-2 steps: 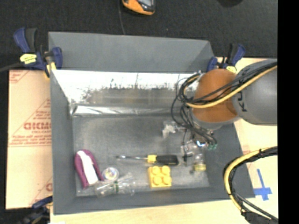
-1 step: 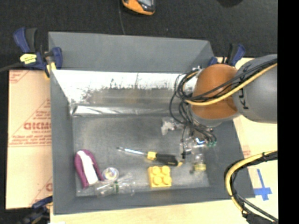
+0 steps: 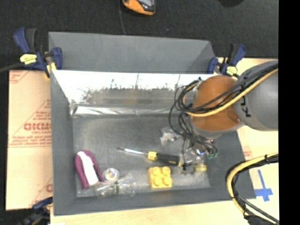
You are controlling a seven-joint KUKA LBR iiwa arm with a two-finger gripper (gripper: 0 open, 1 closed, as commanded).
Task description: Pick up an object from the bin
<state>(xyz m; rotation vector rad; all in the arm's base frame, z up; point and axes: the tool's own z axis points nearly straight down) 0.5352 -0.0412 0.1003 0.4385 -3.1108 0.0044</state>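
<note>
In the camera view the end effector (image 3: pixel 191 163) hangs low in the grey bin (image 3: pixel 140 121), just right of the yellow studded block (image 3: pixel 160 176). The arm's cables crowd over it, so I cannot tell whether it is spread or pressed together. 1 screwdriver (image 3: pixel 157 155) lies just behind the block, its black and yellow handle reaching the end effector. A crumpled clear piece (image 3: pixel 168 136) sits farther behind the block. Well left of the block lie clear plastic bits (image 3: pixel 115 184) and 1 purple and white object (image 3: pixel 86 168).

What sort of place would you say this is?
Probably a robotics lab's bin-picking station: a grey metal bin holds loose odds like a yellow toy brick and a screwdriver, and a robot arm reaches in from the right.
</note>
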